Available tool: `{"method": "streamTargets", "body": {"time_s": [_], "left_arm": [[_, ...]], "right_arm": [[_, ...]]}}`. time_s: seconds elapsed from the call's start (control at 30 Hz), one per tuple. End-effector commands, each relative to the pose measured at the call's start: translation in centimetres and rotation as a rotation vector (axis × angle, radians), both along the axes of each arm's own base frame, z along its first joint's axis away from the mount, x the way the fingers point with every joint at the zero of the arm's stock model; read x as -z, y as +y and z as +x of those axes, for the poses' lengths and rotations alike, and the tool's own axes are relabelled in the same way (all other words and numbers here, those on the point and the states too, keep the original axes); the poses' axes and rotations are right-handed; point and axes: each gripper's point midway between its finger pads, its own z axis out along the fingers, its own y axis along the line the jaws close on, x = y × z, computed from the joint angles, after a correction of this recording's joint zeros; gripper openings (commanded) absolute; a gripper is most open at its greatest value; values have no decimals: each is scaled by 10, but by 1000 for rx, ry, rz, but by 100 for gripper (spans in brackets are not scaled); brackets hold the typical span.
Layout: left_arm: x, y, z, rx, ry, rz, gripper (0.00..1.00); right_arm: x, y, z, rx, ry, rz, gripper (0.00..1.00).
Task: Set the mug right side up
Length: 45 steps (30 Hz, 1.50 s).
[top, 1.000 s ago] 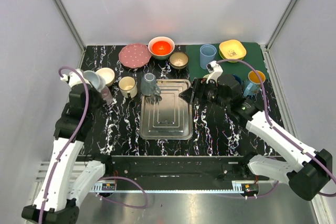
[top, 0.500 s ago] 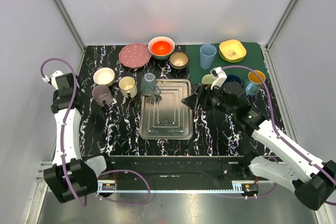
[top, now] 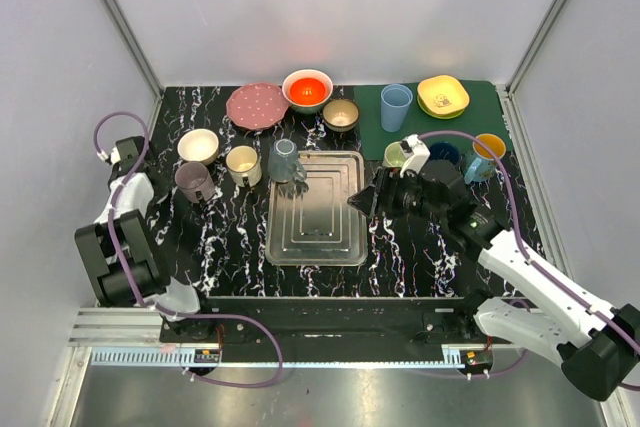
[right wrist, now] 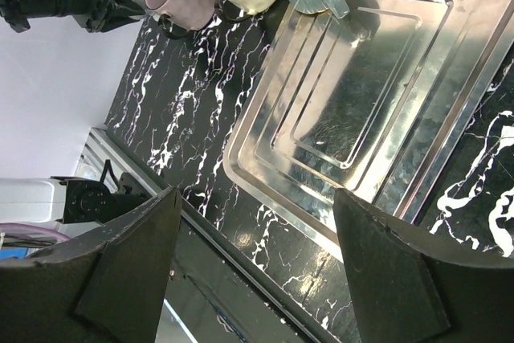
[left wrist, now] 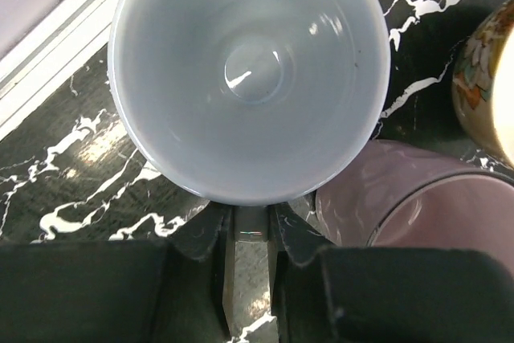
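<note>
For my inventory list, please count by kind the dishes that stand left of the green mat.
Mugs: 4, white mug, pink mug, cream mug, grey-blue mug
Bowls: 3, cream bowl, red bowl, brown bowl
Plates: 1, pink plate
Trays: 1, metal tray
Total: 9

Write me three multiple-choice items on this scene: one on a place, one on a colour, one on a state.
1. Where at the metal tray is the grey-blue mug? A its middle; B its far-left corner; C its near-right corner.
2. What colour is the mat under the blue cup? A green; B red; C white.
3. How is the right tool? A shut on a mug; B shut on a plate; C open, empty.
Answers: B, it stands at that corner; A, the top view shows green; C, its fingers are wide apart with nothing between.
</note>
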Motion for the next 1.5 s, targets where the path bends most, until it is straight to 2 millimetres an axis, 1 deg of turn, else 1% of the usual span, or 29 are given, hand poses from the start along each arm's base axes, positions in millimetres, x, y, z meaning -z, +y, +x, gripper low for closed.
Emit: {"method": "streamTargets", "body": {"time_s": [0.0, 0.1, 0.17, 0.2, 0.23, 0.27, 0.33, 0.47, 0.53, 0.6, 0.63, 0.67, 0.7, 0.73, 0.77, 0.8, 0.83, 0.87, 0.9, 0.93, 0.97, 1.0, 1.03, 1.07, 1.1, 1.2, 1.27, 1.33, 1.47], "left_arm": [[-39, 26, 47, 2, -180, 106, 0], [-29, 28, 51, 15, -160, 108, 1], [-21, 27, 53, 22, -147, 99, 10], [-18, 27, 52, 21, -141, 98, 17], [-15, 26, 51, 20, -132, 89, 27], [-15, 25, 51, 21, -133, 80, 33], [-16, 20, 51, 22, -142, 66, 39], [-32, 8, 45, 34, -165, 73, 51], [-34, 5, 38, 19, -155, 66, 54], [-43, 0, 29, 1, -173, 62, 59], [-57, -1, 24, -11, -204, 75, 60], [-63, -3, 19, -18, -218, 75, 63], [-69, -8, 13, -27, -227, 68, 64], [-90, -10, 7, -39, -280, 88, 65], [-99, -17, 6, -29, -304, 93, 66], [-107, -24, 1, -24, -323, 92, 69], [-126, -30, -4, -12, -377, 108, 69], [-133, -44, -4, 27, -396, 109, 69], [-137, -53, -8, 45, -403, 103, 70], [-150, -65, -11, 77, -446, 101, 70], [-153, -86, -11, 138, -460, 90, 70], [-156, -97, -13, 171, -472, 87, 71], [-165, -107, -18, 201, -503, 92, 71], [-166, -128, -20, 268, -514, 75, 71], [-168, -137, -22, 304, -518, 74, 70], [-173, -162, -30, 405, -537, 49, 70], [-174, -174, -34, 460, -554, 14, 69], [-175, -183, -37, 507, -566, -12, 69], [-174, -189, -42, 554, -567, -16, 69]], "right_arm": [[6, 3, 3, 5, 2, -14, 82], [9, 5, 8, 10, 6, -22, 82], [12, 7, 11, 8, 17, -30, 82], [12, 8, 12, 10, 20, -33, 82], [13, 10, 14, 8, 25, -37, 82], [14, 10, 15, 12, 27, -41, 82], [16, 10, 19, 23, 27, -53, 82], [21, 11, 27, 35, 33, -76, 82], [22, 14, 30, 33, 38, -85, 82], [27, 18, 34, 28, 49, -98, 83], [26, 20, 37, 30, 43, -102, 83], [26, 23, 39, 26, 38, -106, 83], [35, 27, 45, 25, 50, -124, 83], [30, 32, 51, 26, 38, -124, 83], [30, 36, 57, 23, 29, -137, 83], [42, 43, 64, 17, 43, -165, 83], [32, 50, 76, 21, 15, -162, 83], [33, 55, 83, 6, -8, -184, 82], [37, 68, 96, -13, -20, -204, 82], [41, 75, 104, -27, -34, -222, 82], [47, 79, 113, -57, -70, -263, 81], [73, 87, 120, -96, -50, -319, 81], [67, 95, 133, -108, -94, -338, 80], [76, 96, 141, -142, -141, -399, 80], [92, 102, 150, -180, -156, -445, 80], [107, 103, 160, -258, -238, -537, 82], [109, 111, 159, -327, -294, -537, 82], [111, 117, 162, -364, -327, -541, 83], [110, 129, 165, -444, -358, -544, 81]]}}
